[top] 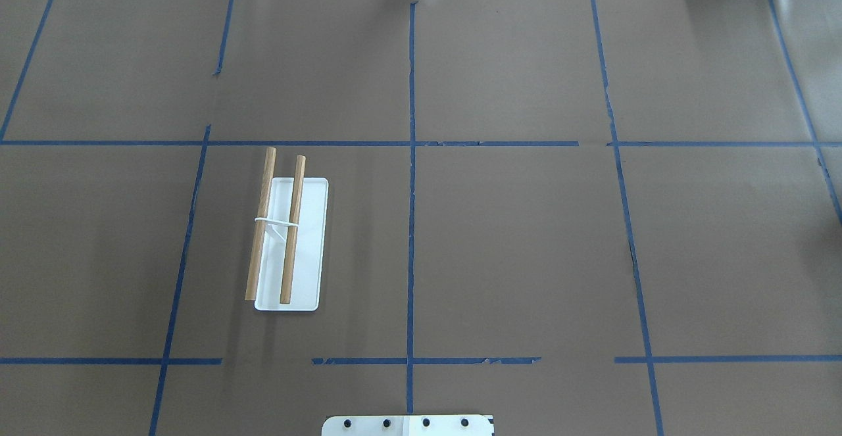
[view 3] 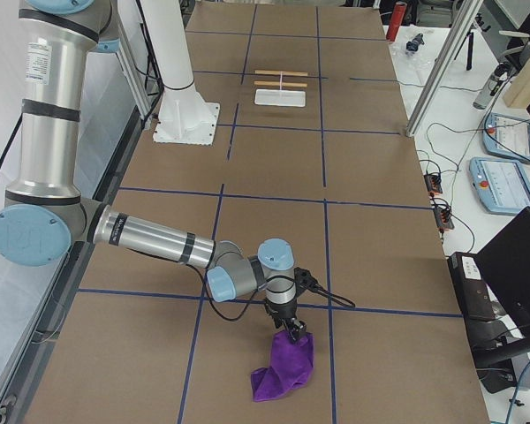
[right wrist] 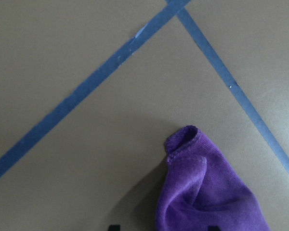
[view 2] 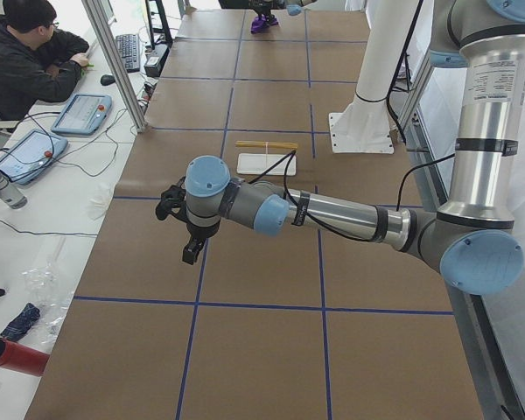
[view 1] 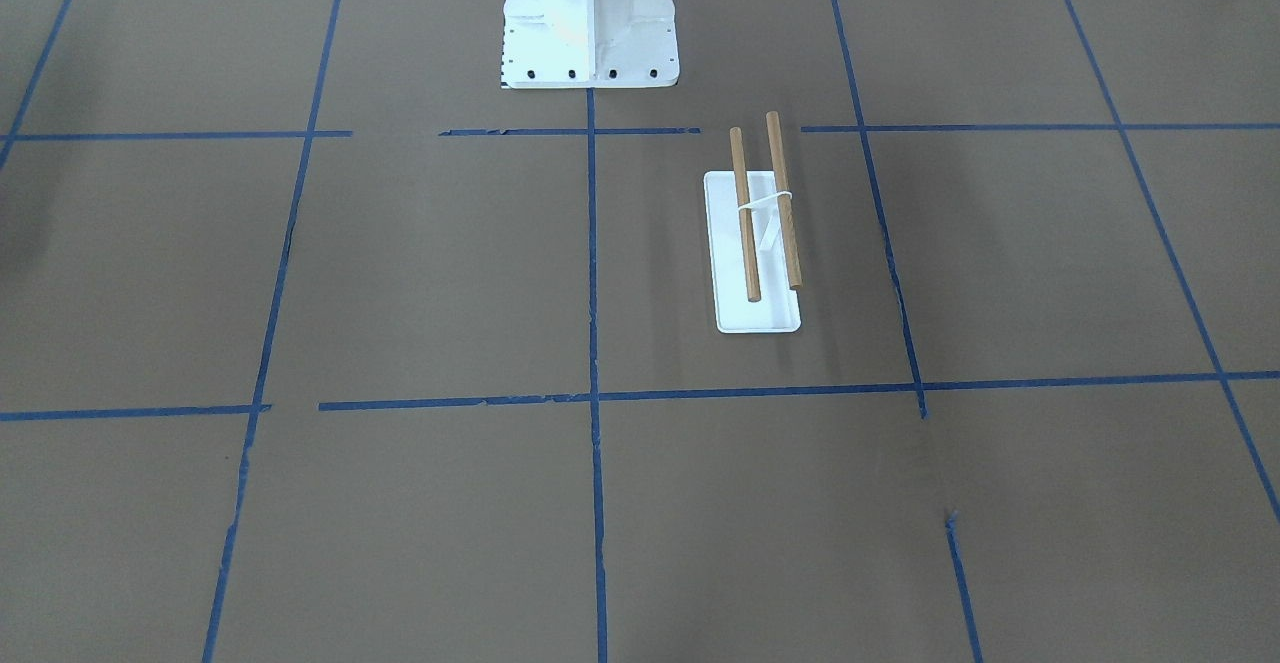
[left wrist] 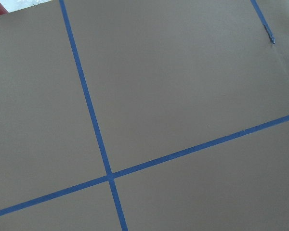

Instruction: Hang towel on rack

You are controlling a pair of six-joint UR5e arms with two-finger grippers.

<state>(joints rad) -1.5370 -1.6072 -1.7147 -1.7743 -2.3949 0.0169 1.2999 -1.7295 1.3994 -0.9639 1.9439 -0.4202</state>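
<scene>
The hanging had not yet been done; by the look of it the job was at its pick-up stage. In the worktop's (top: 526, 258) left half, about midway between the robot's edge and the operators' edge, the rack (top: 309, 239) stood with both wooden dowels (top: 293, 225) bare. The purple towel (view 3: 285, 371) was well apart from it, bunched near the worktop's right end. What was left, in my judgement, was the grip itself, the long carry across to the rack and the draping over a dowel.

The left gripper (view 2: 191, 254) hung above bare brown paper near the left end, toward the operators' edge, with nothing in it. It showed in the left side view only, so I cannot tell how its fingers stood. The right gripper (view 3: 293, 331) pointed down onto the towel's raised peak. It appeared to be still closing on the cloth there, though the right wrist view caught only two dark slivers of finger beside the purple folds (right wrist: 207, 192).
</scene>
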